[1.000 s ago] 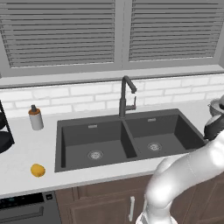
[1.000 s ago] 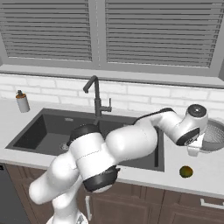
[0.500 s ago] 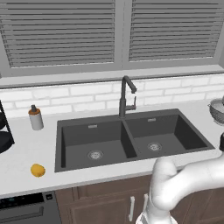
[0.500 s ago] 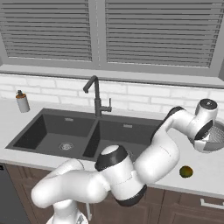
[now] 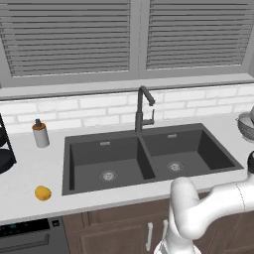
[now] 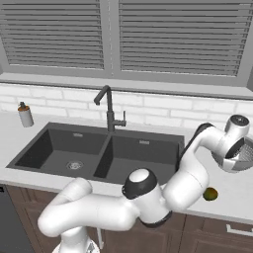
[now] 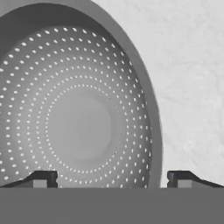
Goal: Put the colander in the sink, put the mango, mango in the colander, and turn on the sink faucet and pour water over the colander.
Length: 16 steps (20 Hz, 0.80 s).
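Note:
The silvery perforated colander (image 7: pixel 78 127) stands upright on the white counter, right of the sink (image 6: pixel 143 153), also at the right edge (image 5: pixel 245 126). My gripper (image 7: pixel 113 180) hangs open just above it, straddling its right rim: one fingertip (image 7: pixel 41 179) over the bowl's inside, the other (image 7: pixel 183 179) over bare counter. The bowl holds nothing. A yellow-orange mango (image 5: pixel 43 193) lies on the counter left of the sink. A darker greenish mango (image 6: pixel 210 193) lies near the front edge, below the colander (image 6: pixel 242 157). The dark gooseneck faucet (image 5: pixel 143 109) stands behind the sink's divider, and no water runs.
A small grey bottle with a brown top (image 5: pixel 40 134) stands at the back left by the tiled wall. A dark object (image 5: pixel 4 149) sits at the far left edge. My white arm (image 6: pixel 148 197) stretches across the counter front towards the right.
The arm has swung further right and the hand has come over the colander. The colander, both mangoes and the faucet have not moved; the jaws stayed open.

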### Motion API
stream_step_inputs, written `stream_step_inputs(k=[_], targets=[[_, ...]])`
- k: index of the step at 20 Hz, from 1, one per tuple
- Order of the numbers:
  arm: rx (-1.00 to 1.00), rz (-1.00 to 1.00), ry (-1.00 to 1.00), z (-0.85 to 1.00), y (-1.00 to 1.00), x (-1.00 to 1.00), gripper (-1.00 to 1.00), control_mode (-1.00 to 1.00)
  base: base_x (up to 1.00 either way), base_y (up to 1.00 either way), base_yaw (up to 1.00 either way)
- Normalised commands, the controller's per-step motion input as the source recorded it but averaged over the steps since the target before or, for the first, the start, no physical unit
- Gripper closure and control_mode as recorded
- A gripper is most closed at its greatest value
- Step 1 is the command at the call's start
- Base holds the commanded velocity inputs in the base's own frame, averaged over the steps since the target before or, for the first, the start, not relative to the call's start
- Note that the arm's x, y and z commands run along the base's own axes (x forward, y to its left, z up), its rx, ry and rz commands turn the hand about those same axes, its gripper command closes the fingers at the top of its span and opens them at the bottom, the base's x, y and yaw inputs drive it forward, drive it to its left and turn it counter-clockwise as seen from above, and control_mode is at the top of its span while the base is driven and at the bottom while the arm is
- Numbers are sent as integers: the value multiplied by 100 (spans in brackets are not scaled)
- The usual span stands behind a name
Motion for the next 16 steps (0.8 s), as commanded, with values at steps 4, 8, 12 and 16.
stream_step_inputs(k=[4, 8, 12, 16], targets=[[0, -3, 0, -38, -4, 15, -100, -100, 0, 0, 0], [-1, -4, 3, -38, 13, 23, -100, -100, 0, 0, 0], [-12, -1, 12, -42, 70, 11, 100, -100, 0, 0, 0], [-3, 0, 1, -39, 45, 0, 100, -100, 0, 0, 0]])
